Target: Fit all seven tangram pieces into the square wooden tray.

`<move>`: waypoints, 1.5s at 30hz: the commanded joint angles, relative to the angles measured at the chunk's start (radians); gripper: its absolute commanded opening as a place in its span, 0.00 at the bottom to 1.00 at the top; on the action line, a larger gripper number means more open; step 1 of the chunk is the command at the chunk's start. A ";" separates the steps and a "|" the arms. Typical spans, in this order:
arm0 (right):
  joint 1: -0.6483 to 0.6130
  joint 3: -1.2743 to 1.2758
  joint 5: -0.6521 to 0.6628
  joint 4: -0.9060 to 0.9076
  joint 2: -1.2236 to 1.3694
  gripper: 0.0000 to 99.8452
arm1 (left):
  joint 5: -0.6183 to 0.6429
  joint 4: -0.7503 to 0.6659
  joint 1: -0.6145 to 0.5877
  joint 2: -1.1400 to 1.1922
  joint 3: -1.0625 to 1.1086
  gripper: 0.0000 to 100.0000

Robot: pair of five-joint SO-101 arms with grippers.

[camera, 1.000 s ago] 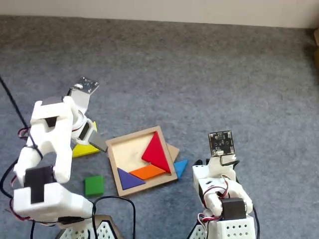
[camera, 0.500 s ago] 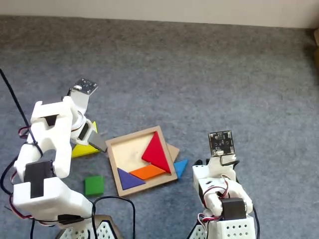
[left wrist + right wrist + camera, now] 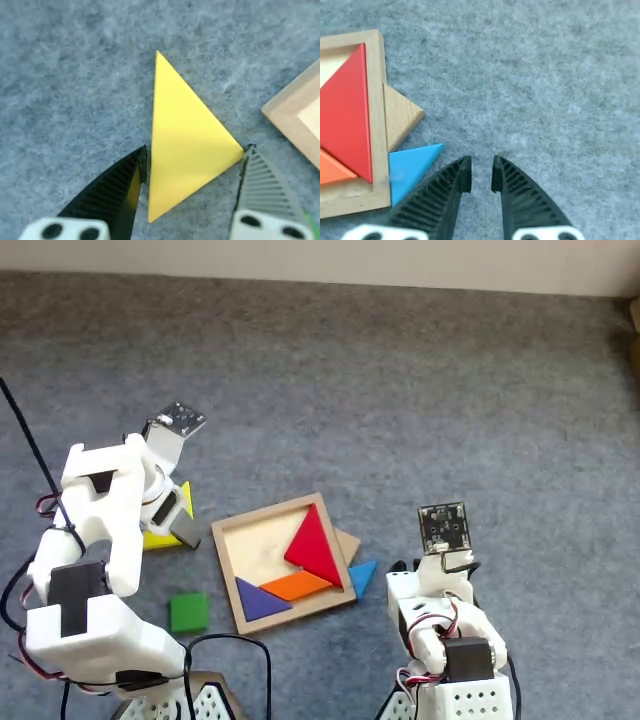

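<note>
- The grey felt-covered desk carried everything. The piece in hand lay flat on it, so a good pickup probably meant keeping the fingertips low against the felt before squeezing.
- The square wooden tray had bare floor in the part nearest the left arm. That looked like the sensible target, approached from above so the rim was not knocked.
- The left claw was open, its jaws set either side of the piece. It seemed best to close slowly and evenly, since one tip sat at a sharp corner and could slip off.
- The large red wooden triangle sat in the tray, and the incoming piece likely needed turning to lie against it.
- The large yellow wooden triangle lay between the left claw's fingers, the black tip just beside its long straight edge and the grey tip at its far corner. It was outside the tray, near the rim.
- The right claw was nearly closed with a slim gap, gripping nothing, near the small blue triangle outside the tray.
- The small green square lay apart, near the left arm's base.
</note>
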 commanded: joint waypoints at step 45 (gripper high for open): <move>0.012 0.097 -0.005 -0.019 -0.010 0.08 | 0.107 0.138 0.163 0.102 -0.102 0.15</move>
